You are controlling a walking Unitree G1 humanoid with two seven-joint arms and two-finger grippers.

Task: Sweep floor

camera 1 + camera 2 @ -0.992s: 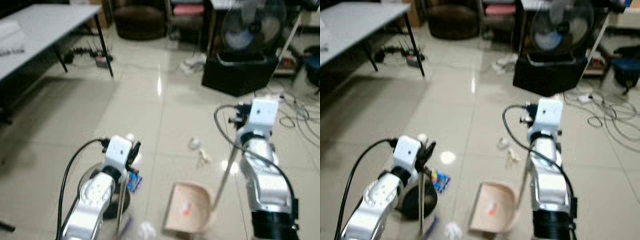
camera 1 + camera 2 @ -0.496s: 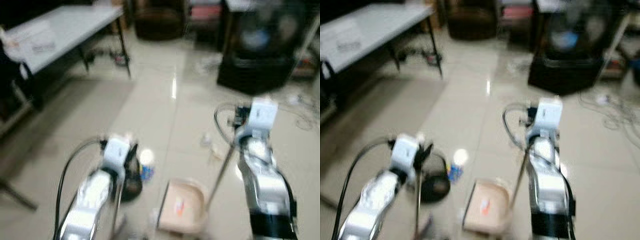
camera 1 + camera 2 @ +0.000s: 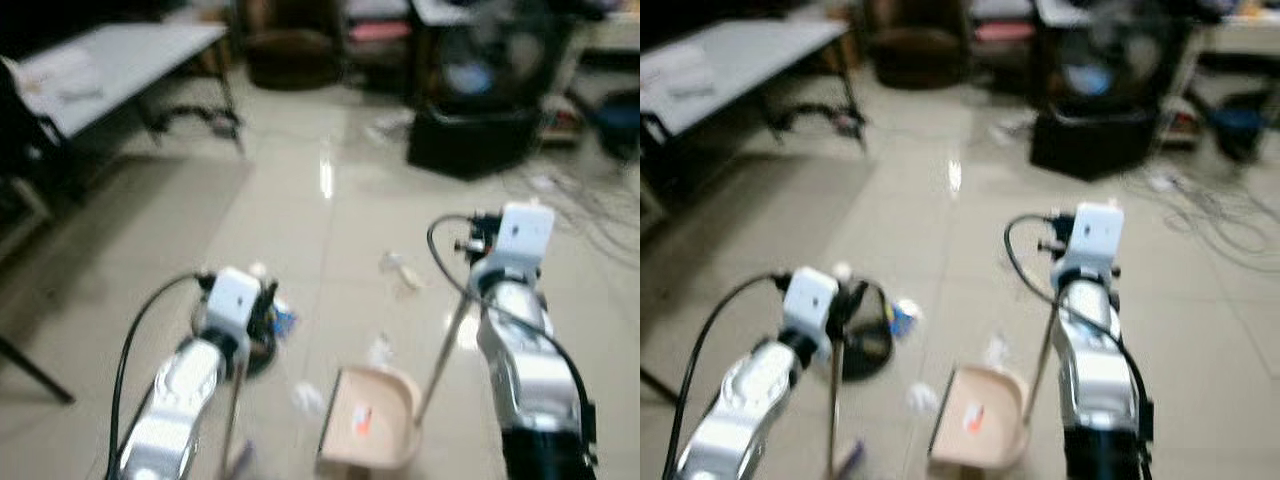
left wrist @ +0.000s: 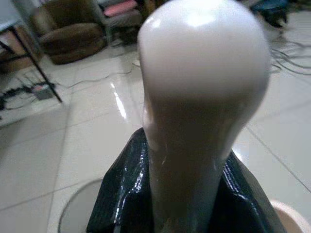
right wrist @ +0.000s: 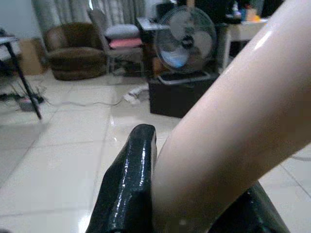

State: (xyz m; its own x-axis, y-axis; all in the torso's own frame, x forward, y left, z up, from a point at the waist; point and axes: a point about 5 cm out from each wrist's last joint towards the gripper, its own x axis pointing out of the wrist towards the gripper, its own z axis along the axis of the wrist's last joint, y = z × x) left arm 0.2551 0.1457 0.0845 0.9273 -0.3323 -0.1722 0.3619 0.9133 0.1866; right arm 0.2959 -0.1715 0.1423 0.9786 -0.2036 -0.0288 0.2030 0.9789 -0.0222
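Note:
My left gripper [image 3: 262, 301] is shut on the thin broom handle [image 3: 233, 412], which runs down past my left arm. In the left wrist view the handle's white rounded top [image 4: 204, 87] sits between the black fingers [image 4: 121, 194]. My right gripper [image 3: 478, 238] is shut on the dustpan's pole [image 3: 440, 355]. The right wrist view has that cream pole [image 5: 233, 121] pressed against a black finger [image 5: 131, 179]. The beige dustpan [image 3: 368, 432] rests on the tiled floor between my arms, with an orange scrap inside. White paper scraps lie at its mouth [image 3: 380, 350], to its left [image 3: 308, 398] and farther ahead [image 3: 400, 268].
A blue wrapper [image 3: 283, 320] and a black round object [image 3: 256, 356] lie by my left gripper. A grey table [image 3: 120, 55] stands back left, with a dark leg [image 3: 30, 370] nearer. A black box with a fan [image 3: 480, 130] stands ahead, and cables [image 3: 600, 220] lie right.
The whole view has swung and blurred as the camera moved. Both grippers keep their hold on the broom handle and the dustpan pole.

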